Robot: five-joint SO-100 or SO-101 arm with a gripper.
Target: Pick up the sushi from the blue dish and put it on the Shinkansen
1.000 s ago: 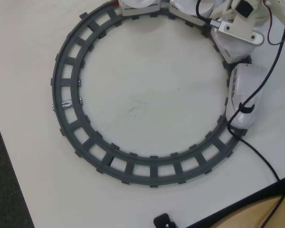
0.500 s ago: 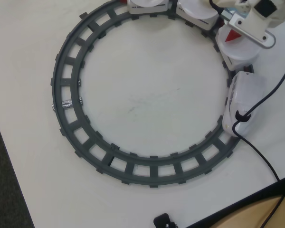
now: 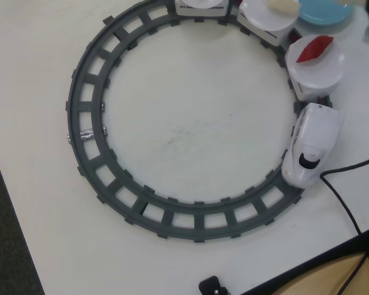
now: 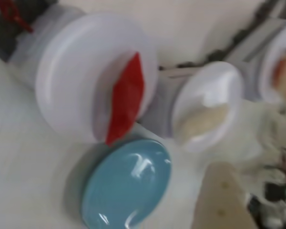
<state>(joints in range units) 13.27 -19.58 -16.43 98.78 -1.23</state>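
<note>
The red sushi (image 3: 314, 49) lies on the round white disc (image 3: 323, 70) of the car right behind the Shinkansen's nose (image 3: 312, 144), at the right side of the ring track. In the wrist view the sushi (image 4: 125, 98) rests on that disc, its lower tip reaching toward the empty blue dish (image 4: 128, 186). The blue dish (image 3: 325, 11) sits at the top edge of the overhead view, outside the track. My gripper (image 4: 243, 186) shows only as one blurred beige finger (image 4: 220, 198) at the bottom right, apart from the sushi and holding nothing visible. It is out of the overhead view.
A pale beige piece (image 4: 200, 121) lies on the following car's disc (image 3: 267, 15). The grey ring track (image 3: 86, 123) fills most of the table. A black cable (image 3: 344, 196) runs from the right edge of the view, past the train, to the lower right table edge. A small black object (image 3: 212, 286) sits at the bottom.
The arm has pulled out of the overhead view toward the top right, leaving the red sushi on the white disc. The train has crept further along the track, nose lower.
</note>
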